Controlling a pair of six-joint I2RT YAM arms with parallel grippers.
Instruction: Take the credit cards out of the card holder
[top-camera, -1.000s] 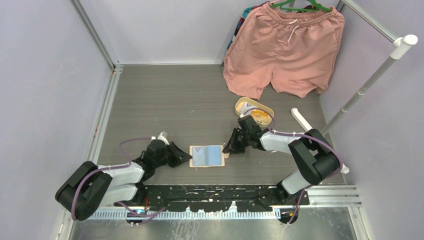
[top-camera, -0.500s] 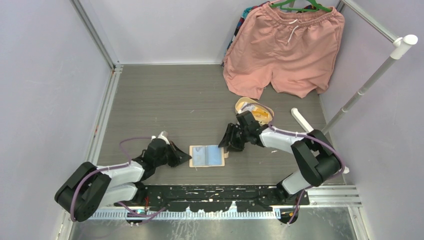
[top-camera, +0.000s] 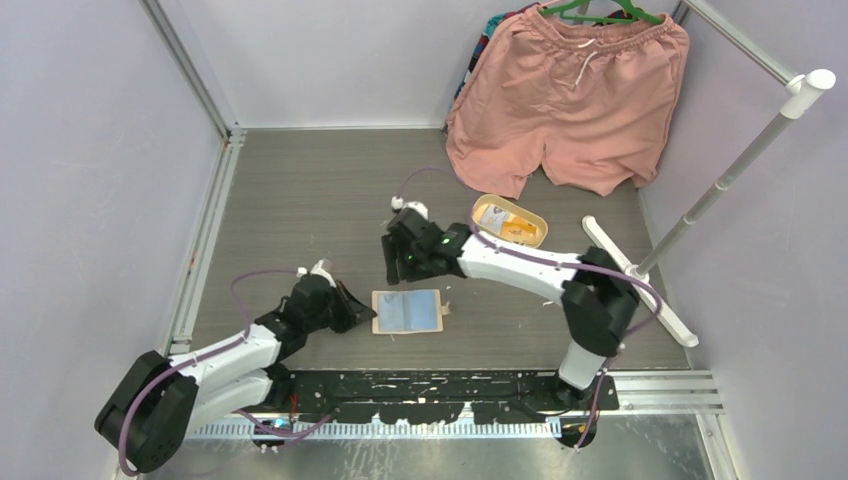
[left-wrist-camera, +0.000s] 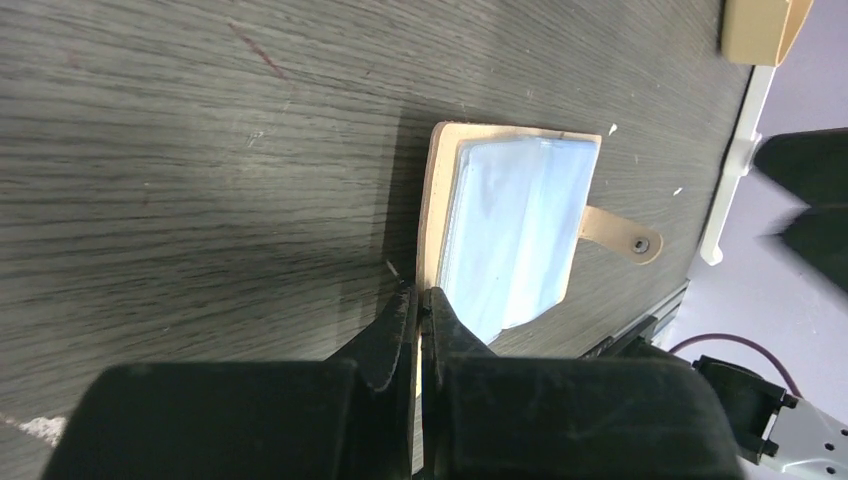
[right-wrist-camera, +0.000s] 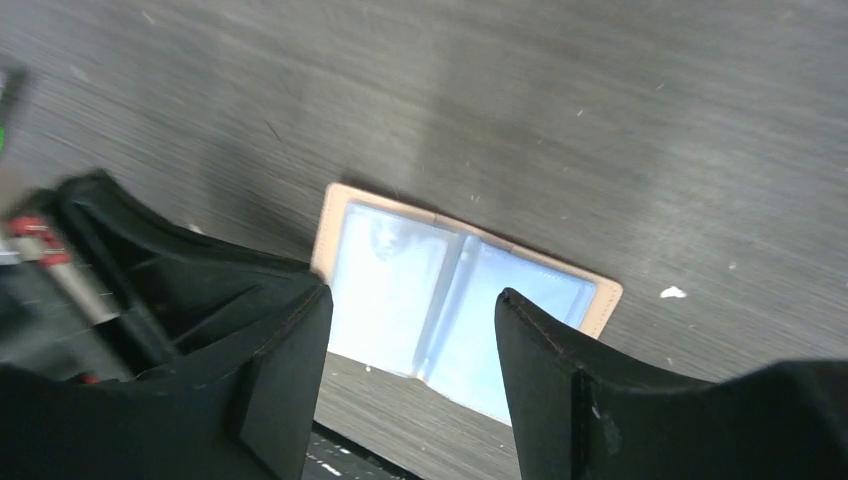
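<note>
The left gripper (left-wrist-camera: 418, 300), fingers pressed together, touches the edge of the card holder (top-camera: 408, 311) (lying open on the table, pale blue pockets up). The right gripper (right-wrist-camera: 412, 298) hovers above it, fingers spread. Farther off, credit cards (top-camera: 521, 233) lie in the oval tray (top-camera: 543, 222).

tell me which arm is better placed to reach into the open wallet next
Right, probably. The right claw is open and pointed at the wallet, whose pockets show between its fingers. The left claw is shut, tips at the wallet's edge.
</note>
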